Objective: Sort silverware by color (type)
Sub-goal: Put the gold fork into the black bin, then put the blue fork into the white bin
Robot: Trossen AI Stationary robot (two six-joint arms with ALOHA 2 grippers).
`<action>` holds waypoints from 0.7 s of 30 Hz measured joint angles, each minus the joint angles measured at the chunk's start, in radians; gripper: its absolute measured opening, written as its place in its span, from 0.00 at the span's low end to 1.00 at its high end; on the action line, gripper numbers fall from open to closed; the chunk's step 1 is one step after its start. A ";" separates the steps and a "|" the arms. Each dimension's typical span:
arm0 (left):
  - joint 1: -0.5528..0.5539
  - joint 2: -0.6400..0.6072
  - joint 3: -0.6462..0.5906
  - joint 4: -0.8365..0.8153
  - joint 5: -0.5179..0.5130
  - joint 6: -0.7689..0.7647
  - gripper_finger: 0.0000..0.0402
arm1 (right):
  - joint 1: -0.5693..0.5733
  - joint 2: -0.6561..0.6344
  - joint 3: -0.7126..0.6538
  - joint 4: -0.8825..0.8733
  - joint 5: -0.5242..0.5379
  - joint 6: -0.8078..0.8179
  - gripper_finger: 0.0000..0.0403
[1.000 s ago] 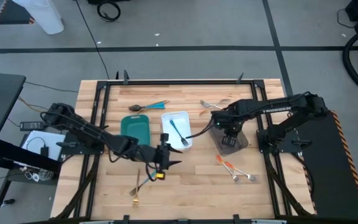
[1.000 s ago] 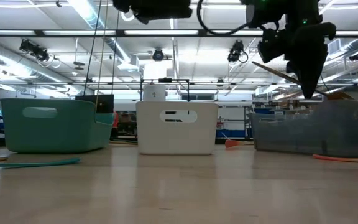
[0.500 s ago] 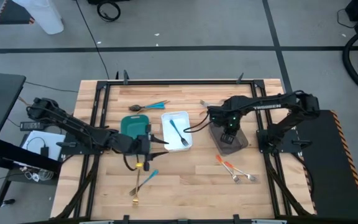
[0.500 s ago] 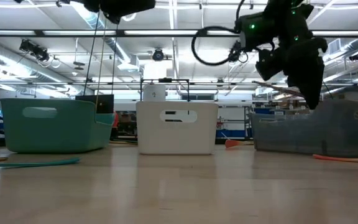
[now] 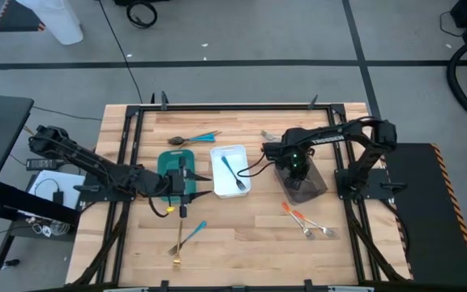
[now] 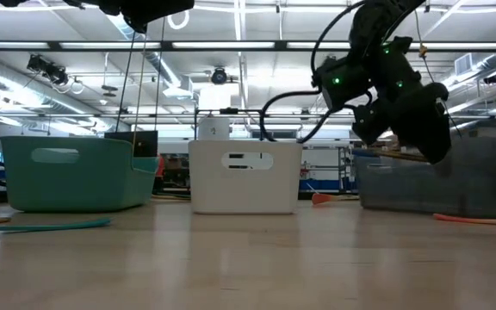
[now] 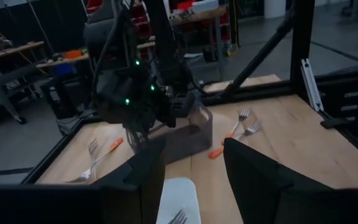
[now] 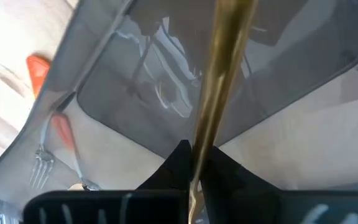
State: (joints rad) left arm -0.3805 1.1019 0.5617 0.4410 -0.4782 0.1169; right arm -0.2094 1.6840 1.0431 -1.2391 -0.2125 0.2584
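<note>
Silverware mostly unsorted: right end effector (image 8: pixel 194 165) pinches a gold utensil (image 8: pixel 219 81) over the grey tray (image 5: pixel 305 185); left end effector (image 7: pixel 191 162) spread.

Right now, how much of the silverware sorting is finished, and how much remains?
Done: one blue-handled fork lies in the white tray.
In hand: the right tool is shut on a gold utensil over the grey tray; the left tool is open above the teal tray.
Left: several pieces still on the table.
</note>
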 joint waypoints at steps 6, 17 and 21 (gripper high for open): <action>0.000 0.001 0.000 -0.029 -0.009 0.001 0.43 | -0.025 0.002 0.000 0.004 0.001 0.005 0.14; 0.002 0.001 0.000 -0.028 -0.016 0.011 0.43 | -0.078 -0.012 0.001 -0.045 0.006 -0.001 0.33; 0.003 0.001 0.000 -0.029 -0.016 0.018 0.43 | -0.072 -0.037 0.001 -0.040 0.006 -0.009 0.35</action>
State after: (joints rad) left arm -0.3771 1.1030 0.5621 0.4125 -0.4943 0.1349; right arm -0.2813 1.6467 1.0439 -1.2795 -0.2062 0.2496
